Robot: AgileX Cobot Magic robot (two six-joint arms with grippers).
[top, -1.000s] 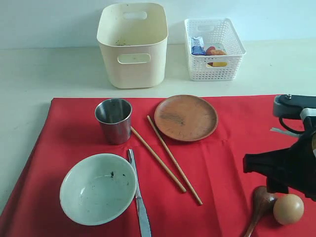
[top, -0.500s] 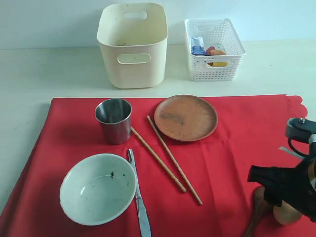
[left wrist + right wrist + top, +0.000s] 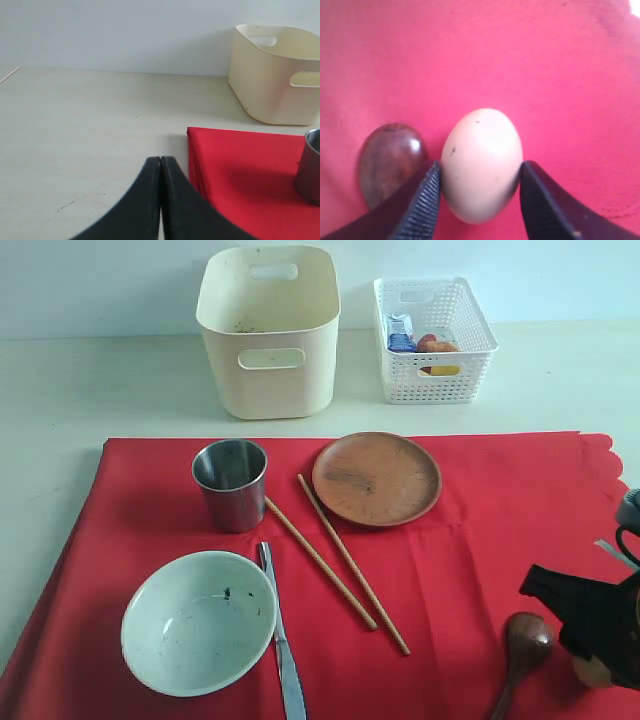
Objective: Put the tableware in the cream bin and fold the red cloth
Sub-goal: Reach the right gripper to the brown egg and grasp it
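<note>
Two black fingers of the left pincer point(image 3: 161, 165) were pressed together with nothing between them. They hung over bare tabletop point(image 3: 75, 125), just beside the left edge of the red cloth point(image 3: 240, 165). The steel cup point(image 3: 311, 165) was cut off at that view's border.

In the exterior view the pale bowl point(image 3: 198, 622) sat on the cloth's left part. The metal knife point(image 3: 280, 630) lay just beside it, its near end cut off by the frame. Two chopsticks point(image 3: 320, 562) lay slanted to the right of the cup, in front of the brown plate point(image 3: 376, 478). Behind the cloth stood the cream bin point(image 3: 268, 330), well apart from both pincers. Next to it was a white lattice basket point(image 3: 433, 338) whose contents were hard to make out.

At the far right the dark spoon point(image 3: 524, 640) lay just beside the right pincer point(image 3: 480, 182), which was clamped on an egg point(image 3: 481, 150). From the exterior that egg was mostly hidden behind the pincer's black body.
</note>
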